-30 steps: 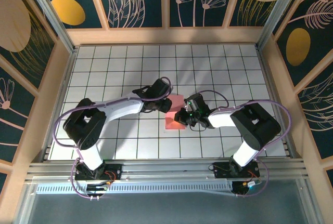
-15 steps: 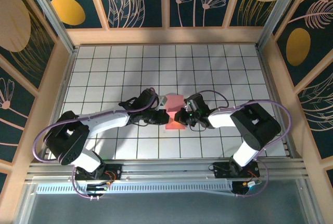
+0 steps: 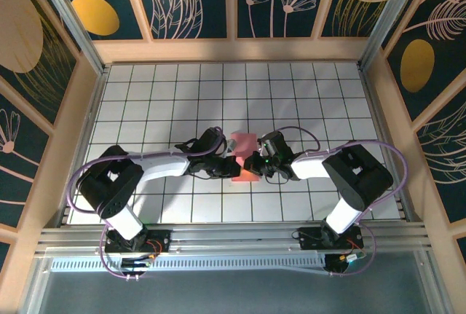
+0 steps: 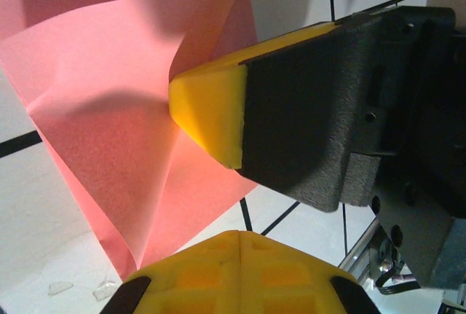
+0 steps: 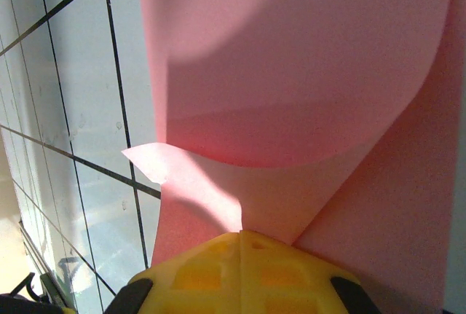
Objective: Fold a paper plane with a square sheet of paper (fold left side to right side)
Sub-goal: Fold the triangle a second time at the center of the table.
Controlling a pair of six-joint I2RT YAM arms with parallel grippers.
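The right gripper is pinching the paper at mid-table, jaws fully closed, curling a flap upward. The left gripper is sitting clamped tight at the paper's left edge, hold unclear.

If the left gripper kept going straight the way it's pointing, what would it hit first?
Most likely the pink sheet of paper, which lies right in front of the closed tips of the left gripper. Just beyond it sits the right gripper, yellow finger foremost. The exact gap is unclear.
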